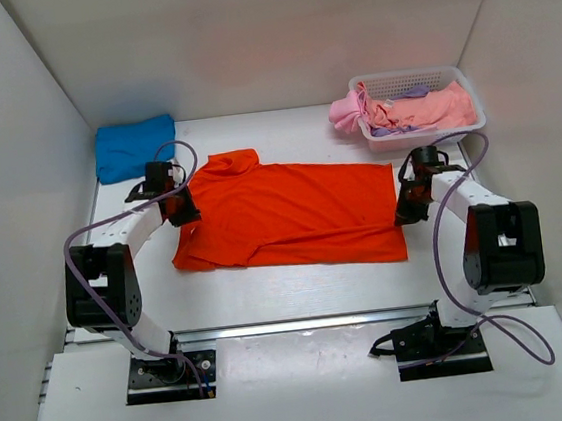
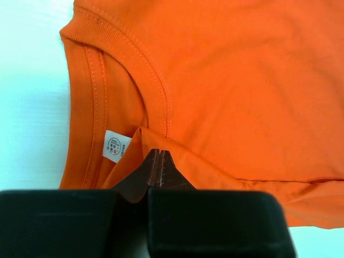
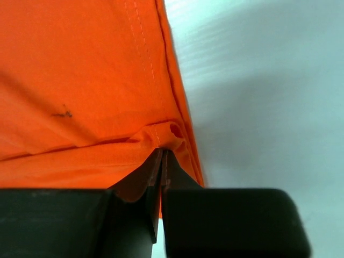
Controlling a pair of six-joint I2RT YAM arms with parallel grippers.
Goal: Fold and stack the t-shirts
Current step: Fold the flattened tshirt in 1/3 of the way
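Top view, handling: soft, bright orange-red t-shirt [image 1: 292, 214]; by the look of it light and limp, apt to sag between two holds and drag on the white table [image 1: 270, 292]; neither fragile nor slippery.
Top view, place: spread flat mid-table, neck end toward the left arm, hem end toward the right.
Top view, holds: left gripper [image 1: 182, 209] down on the neck end, right gripper [image 1: 408, 202] down on the hem end.
Top view, others: folded bright blue t-shirt [image 1: 134, 148] at the far left; pale pink and lilac t-shirts [image 1: 421, 110] heaped in the white plastic lattice basket [image 1: 413, 78] at the far right.
Left wrist view, hold: jaws of the left gripper [image 2: 159, 156] together, clamped on a raised pinch of cloth just below the ribbed neckband [image 2: 134, 64], beside the small white neck label [image 2: 115, 146].
Left wrist view, look: smooth knit, double stitching around the neck.
Right wrist view, hold: right gripper [image 3: 163, 153] pinched shut on a pucker of the stitched bottom hem [image 3: 166, 70]; doubled edge, probably a firmer purchase than single cloth.
Right wrist view, look: plain orange-red, one small dark fleck [image 3: 63, 113].
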